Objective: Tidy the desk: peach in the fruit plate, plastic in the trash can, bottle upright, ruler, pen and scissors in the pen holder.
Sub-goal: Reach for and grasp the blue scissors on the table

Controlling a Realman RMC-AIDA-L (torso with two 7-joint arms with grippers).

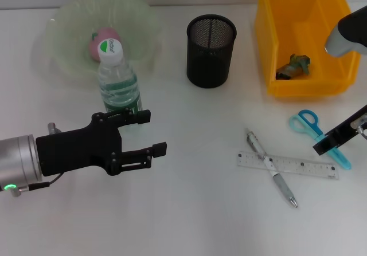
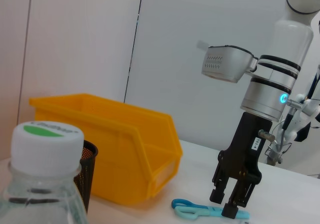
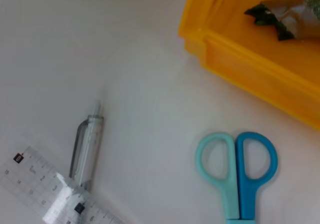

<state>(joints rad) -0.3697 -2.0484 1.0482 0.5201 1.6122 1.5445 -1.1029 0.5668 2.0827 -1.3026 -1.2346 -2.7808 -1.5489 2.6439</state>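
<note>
crossing pen (image 1: pixel 272 168) and ruler (image 1: pixel 288 164)

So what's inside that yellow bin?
A crumpled dark piece of plastic lies on the floor of the yellow bin, near its front wall. The right arm hangs over the bin's right side in the head view, so whatever may lie in that corner is hidden.

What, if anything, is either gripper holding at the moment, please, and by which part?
Nothing: the left gripper is open beside the bottle, and the right gripper hangs over the scissors.
</note>
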